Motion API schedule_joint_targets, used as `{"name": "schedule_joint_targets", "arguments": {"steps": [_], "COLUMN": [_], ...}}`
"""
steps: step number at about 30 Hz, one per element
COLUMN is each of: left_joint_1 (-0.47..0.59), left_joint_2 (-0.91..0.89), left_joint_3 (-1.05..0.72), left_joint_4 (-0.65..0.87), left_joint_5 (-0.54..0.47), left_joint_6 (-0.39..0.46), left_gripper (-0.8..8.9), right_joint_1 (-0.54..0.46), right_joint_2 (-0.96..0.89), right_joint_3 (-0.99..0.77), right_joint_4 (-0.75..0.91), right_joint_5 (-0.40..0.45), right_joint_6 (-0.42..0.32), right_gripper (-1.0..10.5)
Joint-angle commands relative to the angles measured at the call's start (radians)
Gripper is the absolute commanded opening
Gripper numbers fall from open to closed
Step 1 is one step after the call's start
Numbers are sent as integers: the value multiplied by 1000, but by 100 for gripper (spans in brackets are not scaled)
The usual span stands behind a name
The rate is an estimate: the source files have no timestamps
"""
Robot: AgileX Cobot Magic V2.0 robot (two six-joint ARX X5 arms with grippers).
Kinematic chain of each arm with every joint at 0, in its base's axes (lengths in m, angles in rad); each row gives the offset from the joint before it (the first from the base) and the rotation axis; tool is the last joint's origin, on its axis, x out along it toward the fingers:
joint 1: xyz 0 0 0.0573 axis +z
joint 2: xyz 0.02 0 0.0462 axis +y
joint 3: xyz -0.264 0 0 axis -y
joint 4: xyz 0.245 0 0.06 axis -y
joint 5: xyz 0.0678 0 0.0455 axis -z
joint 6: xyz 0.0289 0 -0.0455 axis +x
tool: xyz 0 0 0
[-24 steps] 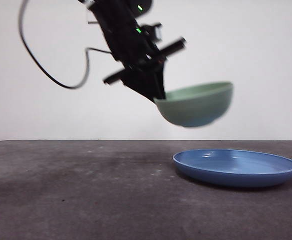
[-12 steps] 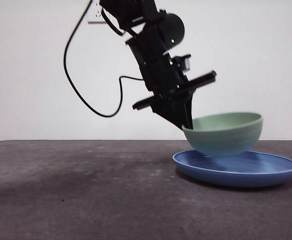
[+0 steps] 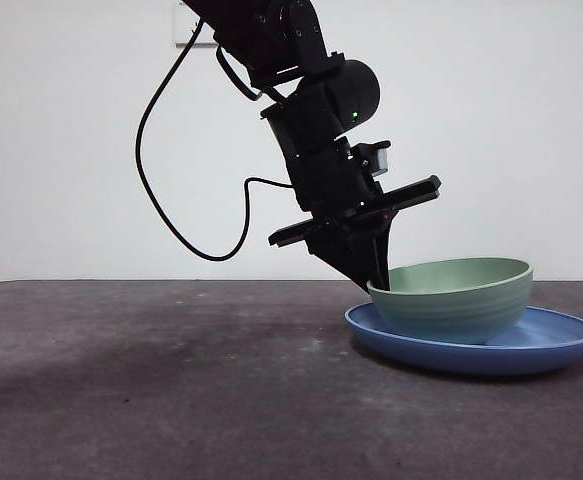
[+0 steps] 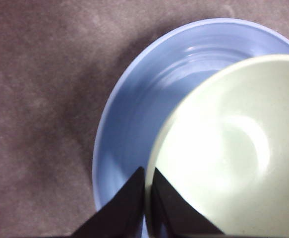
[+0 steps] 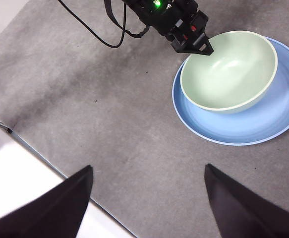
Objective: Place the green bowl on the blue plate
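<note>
The green bowl (image 3: 453, 298) sits on the blue plate (image 3: 561, 345); it tilts a little toward the arm, and its bottom rests inside the plate's low rim. The bowl is not in the middle of the plate — it sits toward the side where the arm is, and more bare blue shows on the other side; the right wrist view shows this well (image 5: 228, 69), with a wide blue strip of plate (image 5: 278, 119) on the far side from the arm.

The left gripper (image 3: 379, 280) comes down at a slant from the top of the front view; its two black jaws pinch the rim of the bowl, one jaw inside the bowl and one outside, with only the thin rim between them. The left wrist view shows this up close (image 4: 145, 198); the pale inside of the bowl (image 4: 233, 153) fills one side, and the plate (image 4: 129, 124) curves around it. A black cable (image 3: 161, 190) hangs in a loop from the arm.

The right gripper (image 5: 146, 198) waits well apart from the bowl and plate, above the near part of the table (image 3: 171, 380); its jaws stand wide and hold nothing. The table is dark grey and rough; a white edge (image 5: 30, 198) shows at one corner in the right wrist view.
</note>
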Motion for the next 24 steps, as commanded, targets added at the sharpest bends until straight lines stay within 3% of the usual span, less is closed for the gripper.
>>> {"name": "schedule_joint_targets", "arguments": {"steps": [1,10,16,24], "left_joint_1": [-16,-19,-16,21], "left_joint_2": [36,36,8,-156], "left_joint_3": [34,35,37,37], "left_joint_4": [6,-8,-11,-21], "left_joint_5": [-2,1,1,1], "left_joint_6": [-2,-2,-5,-1], "left_gripper": [11,221,225,226], "right_joint_1": [2,2,2,2], "right_joint_2": [3,3,3,4], "right_joint_3": [21,21,21,21], "right_joint_4": [6,6,6,10], "right_joint_5": [0,1,8,56], "right_joint_6": [6,6,6,6], "right_gripper": [360,360,360,360]}}
